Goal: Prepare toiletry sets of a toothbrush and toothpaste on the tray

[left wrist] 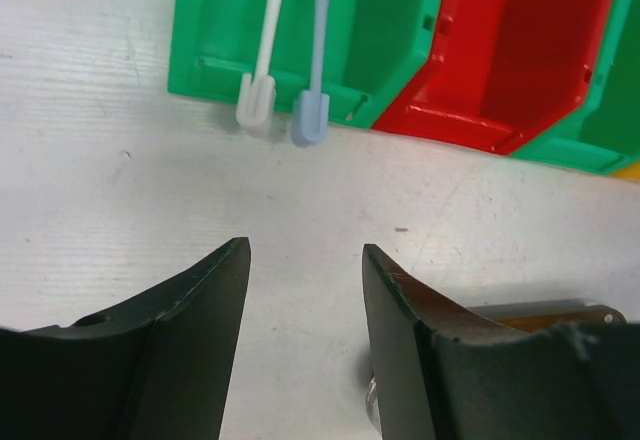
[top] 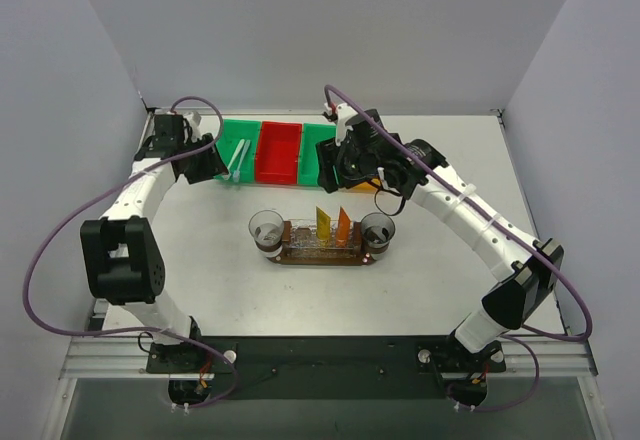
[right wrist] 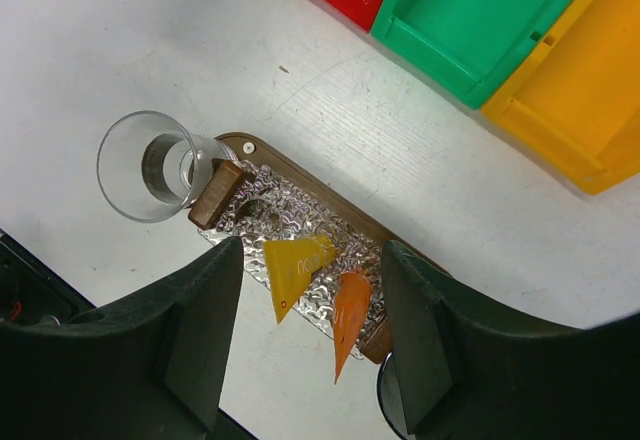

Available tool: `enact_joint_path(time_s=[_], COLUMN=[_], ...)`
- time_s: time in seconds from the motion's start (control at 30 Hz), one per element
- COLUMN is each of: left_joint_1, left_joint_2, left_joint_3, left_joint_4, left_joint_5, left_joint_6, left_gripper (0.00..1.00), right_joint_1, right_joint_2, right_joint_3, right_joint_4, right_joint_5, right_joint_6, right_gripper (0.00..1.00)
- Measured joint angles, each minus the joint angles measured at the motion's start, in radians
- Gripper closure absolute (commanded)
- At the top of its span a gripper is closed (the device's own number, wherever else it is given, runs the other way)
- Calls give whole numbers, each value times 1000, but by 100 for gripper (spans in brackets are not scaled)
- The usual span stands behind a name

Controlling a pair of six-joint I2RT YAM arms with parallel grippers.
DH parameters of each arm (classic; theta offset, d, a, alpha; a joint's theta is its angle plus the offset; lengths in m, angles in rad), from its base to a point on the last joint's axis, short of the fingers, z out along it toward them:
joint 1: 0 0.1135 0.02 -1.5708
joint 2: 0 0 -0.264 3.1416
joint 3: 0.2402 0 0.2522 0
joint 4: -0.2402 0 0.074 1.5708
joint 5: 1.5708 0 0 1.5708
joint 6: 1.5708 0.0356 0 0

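Observation:
Two toothbrushes [top: 239, 157] lie in the left green bin [top: 228, 132], their heads hanging over its front edge. In the left wrist view one [left wrist: 262, 70] looks white and the other [left wrist: 315, 80] pale bluish. My left gripper [top: 212, 164] is open and empty above the table just before those heads [left wrist: 304, 256]. The brown tray [top: 318, 253] has a shiny embossed surface. The yellow toothpaste [right wrist: 296, 269] and the orange toothpaste [right wrist: 350, 316] stand on it. My right gripper [right wrist: 312, 250] is open and empty, high above the tubes and near the bins [top: 338, 172].
A clear glass cup stands at each end of the tray, left [top: 266, 228] and right [top: 377, 228]. A red bin [top: 279, 152], a second green bin [top: 318, 152] and a yellow bin [right wrist: 570, 110] line the back. Grey walls enclose the table.

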State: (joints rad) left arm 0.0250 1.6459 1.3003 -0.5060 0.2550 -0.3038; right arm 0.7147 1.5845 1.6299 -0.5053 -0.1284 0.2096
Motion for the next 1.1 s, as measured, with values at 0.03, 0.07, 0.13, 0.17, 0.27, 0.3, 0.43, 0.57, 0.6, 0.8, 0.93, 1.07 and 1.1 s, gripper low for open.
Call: enact_joint_path(time_s=[0.03,0.07,0.13,0.17,0.27,0.3,0.43,0.57,0.6,0.8,0.93,1.07,1.1], left_joint_1=[5,8,10,10,10,10,11,11,11,11,11,11,11], left_joint_2=[22,44,85,101,144,161,229,273,284,340,360,387,393], left_joint_3=[16,35,71,84,110,121,165,185,190,221,227,261,269], left_joint_4=[0,0,1,2,2,2,2,2,2,2,2,2,1], left_joint_5=[-6,-13,-24,-29,-38,-39,-40,-41,-40,-42,-42,-42,-41], left_joint_6=[2,6,15,20,27,28,31,35,35,39,40,45,45], left_gripper=[43,43,44,44,45,45,45,46,46,47,51,54,55], right_joint_1=[-2,-5,-15,-21,-38,-44,-65,-81,-83,-101,-116,-129,-133], right_joint_2=[0,0,0,0,0,0,2,15,20,53,65,68,72], right_joint_3=[0,0,0,0,0,1,15,48,54,72,79,82,87], right_joint_4=[0,0,0,0,0,0,0,1,2,1,1,0,0], right_joint_5=[-4,-6,-11,-13,-19,-21,-39,-55,-61,-88,-101,-111,-114], right_joint_6=[0,2,3,3,4,6,11,15,17,26,30,34,35], right_gripper=[47,47,47,47,47,47,46,46,47,50,51,52,52])
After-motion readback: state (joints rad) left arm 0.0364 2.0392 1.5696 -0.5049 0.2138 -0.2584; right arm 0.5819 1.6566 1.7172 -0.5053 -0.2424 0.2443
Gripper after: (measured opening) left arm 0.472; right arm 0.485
